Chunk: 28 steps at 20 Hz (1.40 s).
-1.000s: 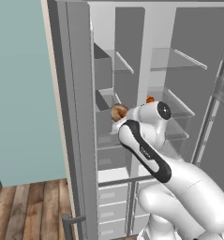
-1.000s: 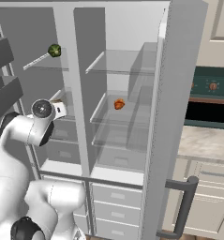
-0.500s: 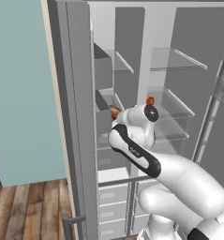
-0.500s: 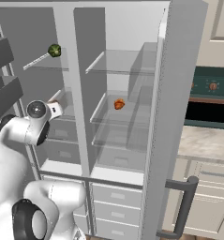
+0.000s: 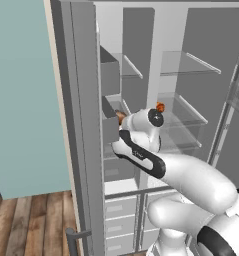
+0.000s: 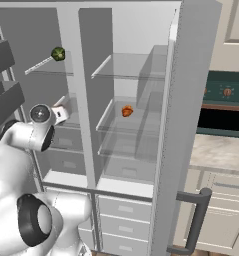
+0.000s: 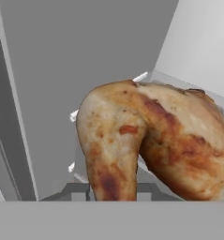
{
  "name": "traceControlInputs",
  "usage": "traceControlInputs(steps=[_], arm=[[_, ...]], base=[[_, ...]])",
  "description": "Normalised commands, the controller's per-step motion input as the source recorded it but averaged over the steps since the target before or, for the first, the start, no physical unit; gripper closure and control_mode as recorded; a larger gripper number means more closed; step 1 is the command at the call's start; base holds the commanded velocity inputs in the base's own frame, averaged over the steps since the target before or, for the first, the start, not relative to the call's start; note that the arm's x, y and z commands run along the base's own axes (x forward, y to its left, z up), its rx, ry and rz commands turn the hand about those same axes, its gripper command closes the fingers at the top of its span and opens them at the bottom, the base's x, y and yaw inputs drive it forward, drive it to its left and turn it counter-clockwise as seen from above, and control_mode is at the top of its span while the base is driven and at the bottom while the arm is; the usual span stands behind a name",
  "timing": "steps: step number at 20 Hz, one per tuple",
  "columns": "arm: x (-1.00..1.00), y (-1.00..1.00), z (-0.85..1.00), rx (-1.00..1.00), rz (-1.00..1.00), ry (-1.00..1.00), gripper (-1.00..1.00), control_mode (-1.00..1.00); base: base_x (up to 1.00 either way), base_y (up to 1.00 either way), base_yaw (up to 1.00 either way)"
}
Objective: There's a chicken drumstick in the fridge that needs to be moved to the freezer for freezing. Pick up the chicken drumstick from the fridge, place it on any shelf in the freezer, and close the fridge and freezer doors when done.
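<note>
My gripper (image 5: 123,118) is shut on the chicken drumstick (image 5: 120,116), a golden-brown lump that looms large in the hand view (image 7: 151,140). It hangs at the front of the freezer (image 5: 136,50), the narrow left compartment, at mid height and close to a gray bin (image 5: 110,127). From the right base view my white hand (image 6: 58,114) reaches in at that same level of the freezer (image 6: 36,40). The fridge (image 5: 211,50) stands to the right. Both doors are open: the freezer door (image 5: 76,125) on the left, the fridge door (image 6: 183,125) on the right.
A small orange-red item (image 6: 126,111) lies on a glass fridge shelf (image 6: 136,120). A green round item (image 6: 58,53) sits on the upper freezer shelf. Gray bins (image 6: 3,97) jut out at the left. The fridge door's handle (image 6: 196,220) sticks out low on the right.
My hand has turned and shifted a little to the left with the drumstick, deeper toward the freezer side. The arm's elbow has swung higher.
</note>
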Motion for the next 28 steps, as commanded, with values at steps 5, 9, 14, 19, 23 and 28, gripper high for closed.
traceControlInputs(steps=[5,9,14,19,23,28], arm=[[0.32,0.0,0.0,0.0,0.0,0.0,1.0,-1.0],[0.38,0.0,0.0,0.0,0.0,0.0,1.0,-1.0],[0.42,0.0,0.0,-0.02,0.0,-0.01,1.0,-1.0],[0.41,0.0,0.0,-0.03,0.0,0.0,1.0,-1.0],[0.37,0.0,0.0,-0.03,0.0,0.0,1.0,-1.0],[0.38,0.01,-0.09,-0.03,0.0,0.0,1.0,-1.0]], base=[[0.0,0.0,0.0],[0.0,0.0,0.0],[0.0,0.0,0.0],[0.0,0.0,0.0],[0.0,0.0,0.0],[0.0,0.0,0.0]])
